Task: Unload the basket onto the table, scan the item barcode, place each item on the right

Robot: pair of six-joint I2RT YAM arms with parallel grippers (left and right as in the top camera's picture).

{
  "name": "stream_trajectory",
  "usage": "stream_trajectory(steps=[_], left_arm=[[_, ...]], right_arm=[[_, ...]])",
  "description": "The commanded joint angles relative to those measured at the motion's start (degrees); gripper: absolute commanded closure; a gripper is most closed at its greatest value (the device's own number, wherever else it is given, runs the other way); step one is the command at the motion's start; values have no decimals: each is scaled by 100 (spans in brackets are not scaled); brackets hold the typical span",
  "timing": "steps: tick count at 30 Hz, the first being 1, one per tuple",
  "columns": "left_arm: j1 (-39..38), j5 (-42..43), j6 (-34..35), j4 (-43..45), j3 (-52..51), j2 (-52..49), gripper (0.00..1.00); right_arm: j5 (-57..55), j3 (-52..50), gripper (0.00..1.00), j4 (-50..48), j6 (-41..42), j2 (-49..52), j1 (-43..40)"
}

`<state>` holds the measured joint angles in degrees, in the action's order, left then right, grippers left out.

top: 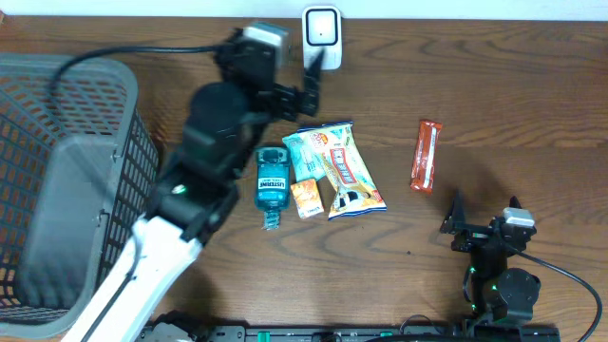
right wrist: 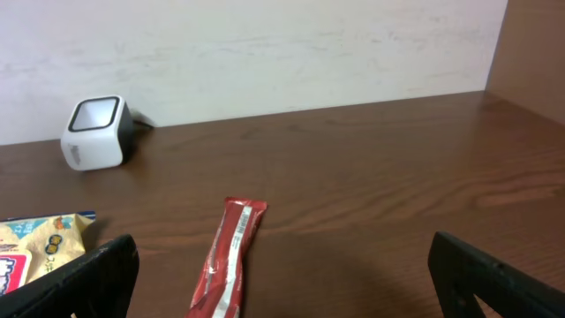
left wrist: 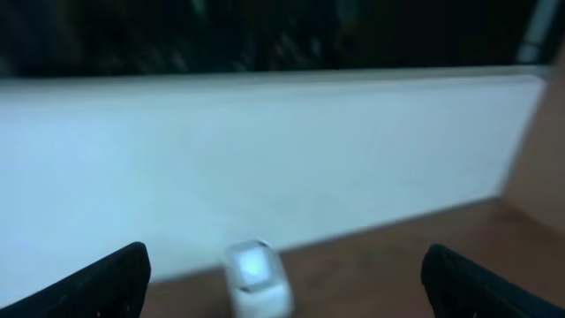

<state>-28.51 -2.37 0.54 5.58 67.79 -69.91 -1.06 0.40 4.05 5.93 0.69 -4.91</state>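
Note:
The white barcode scanner [top: 321, 30] stands at the table's far edge, and it is a blur low in the left wrist view [left wrist: 256, 276]. My left gripper [top: 302, 93] is moving high above the table, open and empty [left wrist: 287, 287]. A pile of items lies mid-table: a blue mouthwash bottle [top: 272, 180], snack packets [top: 337, 166] and a small orange box [top: 306, 198]. A red snack bar [top: 427, 155] lies apart on the right. My right gripper [top: 484, 217] rests open near the front edge, with the red bar [right wrist: 228, 265] just ahead of it.
A large grey mesh basket [top: 57, 180] fills the left side of the table. The left arm stretches diagonally from the front edge past the basket's right wall. A white wall runs behind the scanner [right wrist: 95, 132].

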Motion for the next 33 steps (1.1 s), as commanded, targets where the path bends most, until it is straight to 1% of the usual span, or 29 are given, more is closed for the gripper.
stream_trajectory(steps=[1,4,9,10,14,19,21,24,27,30,33], left_arm=[[278,-157,-1263,-369,197,549,2],[282,-157,-1495,-1008,243,920,2],[278,-153,-1488,-2186,245,1394,2],[280,-118,-1486,-2312,227,1506,2],[278,94,-1401,-2286,219,1952,2],[278,354,-979,-2339,219,2634,2],[280,402,-704,-2356,208,2900,2],[280,817,-555,-2380,168,3294,2],[284,1425,-555,-2444,140,3685,2],[317,1550,-555,-2468,76,4074,2],[520,1550,-549,-2533,26,4518,2]], right_arm=[[-31,-9,1,22,68,-31,39],[-31,-9,1,22,70,-31,39],[-33,-9,1,17,68,-31,39],[-31,-9,1,17,70,-31,39],[46,-9,1,11,492,-31,39],[616,-9,1,-2,1635,-31,42],[778,-9,1,-17,2039,-31,42],[1174,-9,1,-48,2498,-31,42],[1663,-9,1,-83,2531,-28,42],[2079,-9,1,-111,2529,-4,42],[2334,-9,1,-133,2531,7,42]])
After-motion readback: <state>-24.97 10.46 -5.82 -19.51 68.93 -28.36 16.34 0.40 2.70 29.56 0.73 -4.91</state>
